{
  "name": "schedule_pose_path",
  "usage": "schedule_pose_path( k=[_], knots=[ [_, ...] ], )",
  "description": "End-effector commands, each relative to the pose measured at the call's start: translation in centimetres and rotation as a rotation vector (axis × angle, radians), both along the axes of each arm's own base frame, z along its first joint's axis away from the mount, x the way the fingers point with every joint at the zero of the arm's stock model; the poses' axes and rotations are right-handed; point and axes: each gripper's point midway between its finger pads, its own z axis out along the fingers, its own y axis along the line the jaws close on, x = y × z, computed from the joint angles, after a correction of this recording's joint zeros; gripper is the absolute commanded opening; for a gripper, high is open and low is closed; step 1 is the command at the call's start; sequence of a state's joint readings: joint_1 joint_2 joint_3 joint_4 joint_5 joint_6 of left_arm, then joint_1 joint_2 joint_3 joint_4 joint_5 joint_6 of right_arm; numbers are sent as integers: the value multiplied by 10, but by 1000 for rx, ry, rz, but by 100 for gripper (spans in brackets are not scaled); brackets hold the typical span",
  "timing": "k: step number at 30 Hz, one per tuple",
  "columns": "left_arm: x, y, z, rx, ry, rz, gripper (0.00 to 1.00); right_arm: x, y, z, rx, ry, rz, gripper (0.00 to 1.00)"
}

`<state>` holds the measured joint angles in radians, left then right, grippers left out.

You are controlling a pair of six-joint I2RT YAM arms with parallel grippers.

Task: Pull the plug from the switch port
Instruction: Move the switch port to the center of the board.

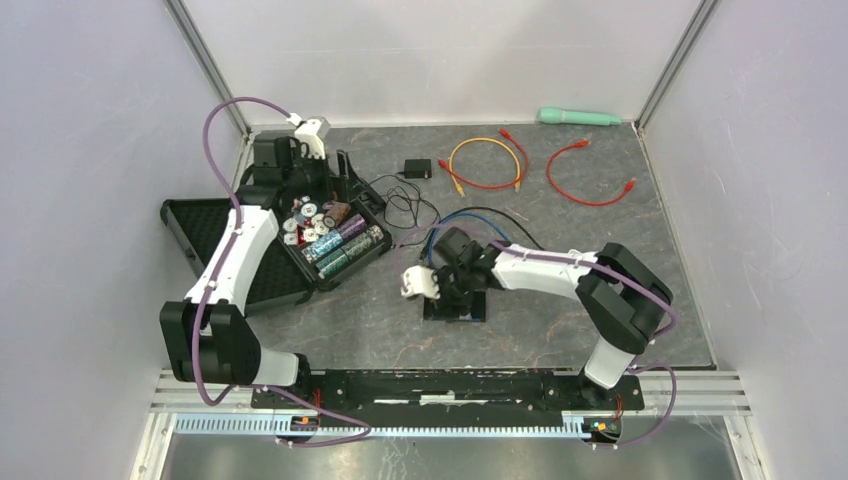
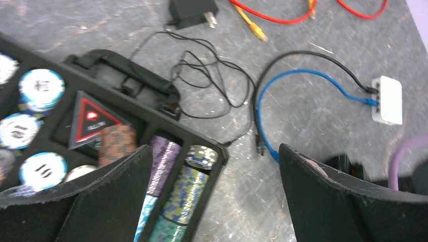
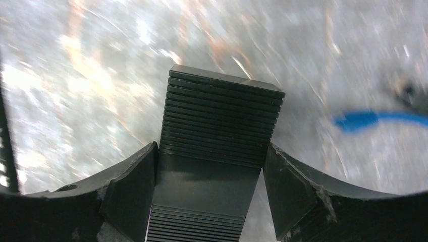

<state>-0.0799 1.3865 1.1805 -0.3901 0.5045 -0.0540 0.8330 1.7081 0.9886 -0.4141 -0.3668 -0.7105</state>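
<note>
In the left wrist view, the small white switch (image 2: 387, 100) lies on the grey mat at the right. A blue cable (image 2: 303, 75) ends in a plug (image 2: 372, 102) seated in the switch's port, with a black cable (image 2: 313, 55) plugged in just above it. My left gripper (image 2: 214, 151) hangs open and empty over the chip case corner, far from the switch. My right gripper (image 3: 212, 166) points down at the mat, both pads pressed against a black ribbed block (image 3: 219, 111). A blurred stretch of the blue cable (image 3: 373, 120) passes on the right. From above, the right arm (image 1: 530, 265) hides the switch.
An open black case of poker chips (image 1: 335, 240) stands at the left. A black power adapter (image 1: 415, 168) with thin wire lies behind, with loose orange (image 1: 485, 160) and red (image 1: 585, 175) patch cables and a green tube (image 1: 580, 117) further back.
</note>
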Motion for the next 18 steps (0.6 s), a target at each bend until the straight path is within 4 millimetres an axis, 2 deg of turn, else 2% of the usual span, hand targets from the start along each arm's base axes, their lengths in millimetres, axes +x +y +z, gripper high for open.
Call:
schedule_pose_path(
  k=[1, 6, 9, 11, 14, 18],
  knots=[
    [10, 20, 32, -17, -66, 82, 100, -37, 36, -3, 6, 60, 106, 38],
    [8, 24, 35, -25, -73, 101, 100, -18, 100, 17, 62, 70, 122, 37],
    [6, 28, 40, -18, -87, 110, 100, -5, 125, 20, 89, 63, 101, 40],
    [5, 31, 43, -11, -99, 120, 100, -3, 135, 17, 102, 86, 100, 48],
    [4, 35, 48, -2, -123, 131, 100, -8, 139, 17, 117, 114, 105, 62],
    [4, 36, 52, -4, -140, 134, 100, -4, 131, 36, 145, 59, 86, 97]
  ],
)
